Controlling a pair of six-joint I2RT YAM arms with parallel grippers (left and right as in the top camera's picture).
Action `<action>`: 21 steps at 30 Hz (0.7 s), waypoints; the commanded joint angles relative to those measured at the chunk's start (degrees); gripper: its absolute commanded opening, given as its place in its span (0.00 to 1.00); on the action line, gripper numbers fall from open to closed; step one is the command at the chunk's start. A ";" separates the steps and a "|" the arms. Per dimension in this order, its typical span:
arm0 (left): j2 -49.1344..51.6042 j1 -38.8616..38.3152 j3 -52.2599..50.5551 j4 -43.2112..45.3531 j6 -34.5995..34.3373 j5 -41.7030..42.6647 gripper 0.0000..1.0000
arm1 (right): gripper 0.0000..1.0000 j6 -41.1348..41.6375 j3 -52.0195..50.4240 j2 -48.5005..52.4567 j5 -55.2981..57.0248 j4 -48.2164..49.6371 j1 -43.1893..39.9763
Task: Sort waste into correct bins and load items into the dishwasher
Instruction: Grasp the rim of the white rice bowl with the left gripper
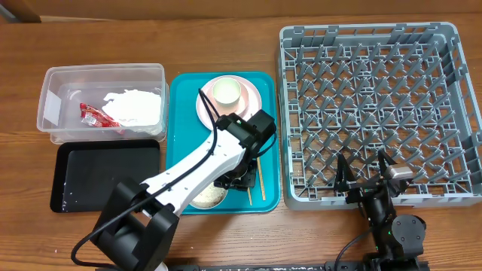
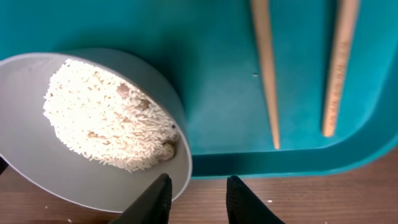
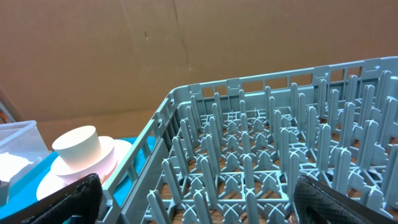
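Observation:
A grey-white bowl (image 2: 37,168) of white rice (image 2: 106,115) sits at the near end of the teal tray (image 2: 217,62); it also shows in the overhead view (image 1: 207,198). My left gripper (image 2: 200,198) is closing, one finger inside the bowl's rim and one outside over the table. Two wooden chopsticks (image 2: 264,68) lie beside the bowl. A white cup (image 1: 226,92) stands on the pink plate (image 1: 252,105); I cannot tell a pink bowl apart. The napkin (image 1: 137,105) and red wrapper (image 1: 96,114) lie in the clear tub (image 1: 102,69). My right gripper (image 1: 364,167) is open over the grey rack's (image 1: 286,113) front edge.
The black tray (image 1: 105,173) lies in front of the tub, left of the teal tray (image 1: 181,113). A few loose rice grains (image 2: 268,200) lie on the wood by the left fingers. The rack's upright pegs (image 3: 249,143) fill the right wrist view.

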 commanded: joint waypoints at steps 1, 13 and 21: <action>0.13 0.20 -2.05 1.18 -3.56 -2.86 0.30 | 1.00 0.13 -0.59 -0.46 0.04 0.44 0.00; 0.13 0.15 -8.22 8.09 -5.03 -2.56 0.20 | 1.00 0.13 -0.59 -0.46 0.04 0.44 0.00; 0.15 0.15 -8.22 9.44 -5.01 -2.82 0.12 | 1.00 0.13 -0.59 -0.46 0.04 0.44 0.00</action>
